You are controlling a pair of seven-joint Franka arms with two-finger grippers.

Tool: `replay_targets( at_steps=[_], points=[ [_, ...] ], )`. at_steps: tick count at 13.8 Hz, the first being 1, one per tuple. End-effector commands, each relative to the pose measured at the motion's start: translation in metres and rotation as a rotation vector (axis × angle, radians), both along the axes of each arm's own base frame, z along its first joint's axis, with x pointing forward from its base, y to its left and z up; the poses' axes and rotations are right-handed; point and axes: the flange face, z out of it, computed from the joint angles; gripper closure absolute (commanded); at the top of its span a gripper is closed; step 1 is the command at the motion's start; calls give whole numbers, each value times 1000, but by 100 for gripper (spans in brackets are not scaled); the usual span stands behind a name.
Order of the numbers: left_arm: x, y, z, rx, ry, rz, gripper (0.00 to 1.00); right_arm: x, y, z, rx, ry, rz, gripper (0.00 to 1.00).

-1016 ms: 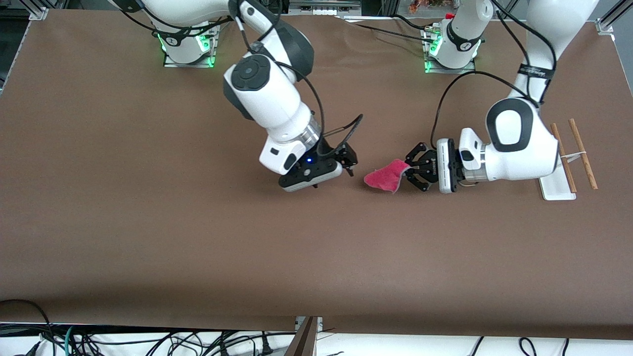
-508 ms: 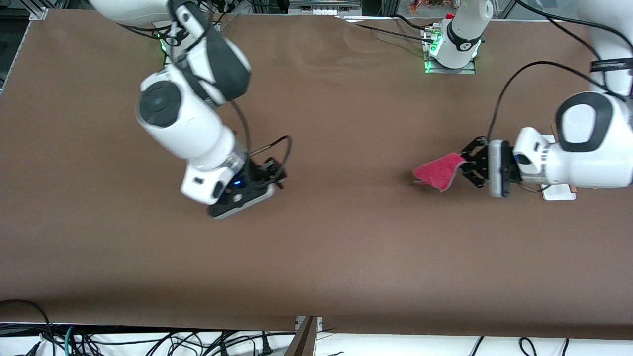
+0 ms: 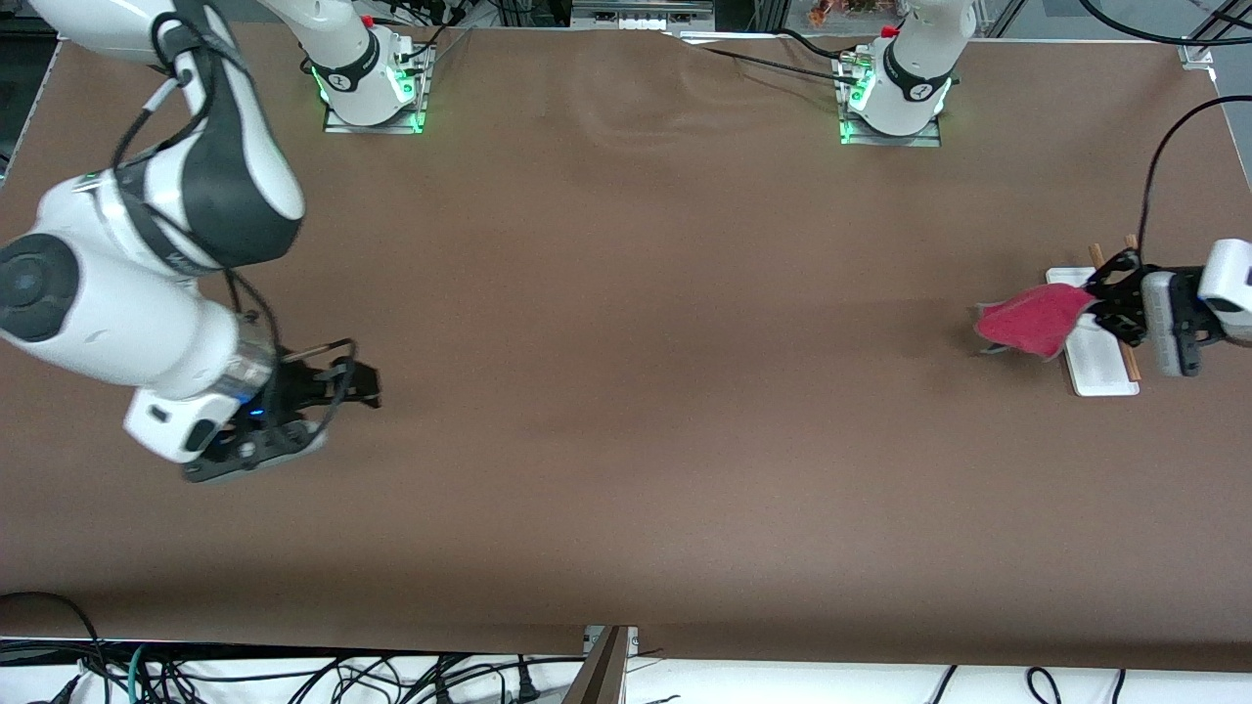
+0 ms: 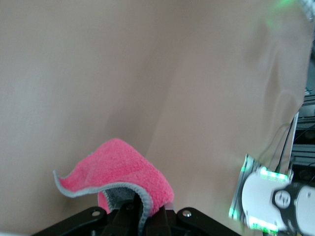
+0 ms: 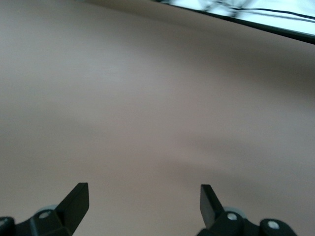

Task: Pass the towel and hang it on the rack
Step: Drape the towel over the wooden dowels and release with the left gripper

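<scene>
My left gripper (image 3: pixel 1094 299) is shut on one edge of the pink-red towel (image 3: pixel 1029 321), which hangs out from it above the table, right beside the rack. In the left wrist view the towel (image 4: pixel 120 172) curls up from the gripper (image 4: pixel 145 216), its pale hem showing. The rack's white base (image 3: pixel 1095 364) lies at the left arm's end of the table; its brown rods (image 3: pixel 1130 364) are mostly hidden by the gripper. My right gripper (image 3: pixel 364 383) is open and empty, high over the right arm's end of the table; its fingers (image 5: pixel 78 196) stand wide apart.
Brown paper (image 3: pixel 626 372) covers the whole table. The two arm bases (image 3: pixel 370 73) with green lights stand along the edge farthest from the front camera. Cables (image 3: pixel 293 675) hang below the table's near edge.
The left gripper has carried the towel from the table's middle to the rack. The right arm has drawn back, open and empty, to its own end of the table.
</scene>
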Motion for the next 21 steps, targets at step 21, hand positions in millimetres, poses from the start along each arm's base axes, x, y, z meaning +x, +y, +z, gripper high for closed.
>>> replay_targets(
  at_steps=[21],
  points=[
    [-111,266,-133,226,19,295,75,-154,-137,119,-129,91,-115,0]
  ],
)
